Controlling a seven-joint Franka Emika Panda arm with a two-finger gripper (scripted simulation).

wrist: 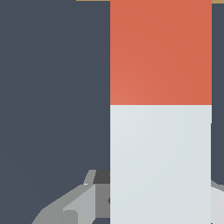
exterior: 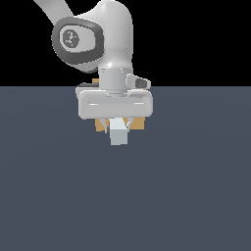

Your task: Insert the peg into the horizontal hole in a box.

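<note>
The peg (exterior: 119,133) is a pale grey-white square bar; in the exterior view I see its white end pointing toward the camera, just under the gripper. In the wrist view the peg (wrist: 160,153) fills the middle, white near the fingers and red-orange at the far end. My gripper (exterior: 116,123) is shut on the white part of the peg. The tan box (exterior: 139,123) shows only as slivers on both sides behind the fingers, and as a thin tan strip (wrist: 92,0) at the peg's red end. The hole is hidden.
The dark grey-blue floor (exterior: 186,186) spreads flat all around. The white arm (exterior: 105,39) rises above the gripper and hides most of the box. Nothing else shows.
</note>
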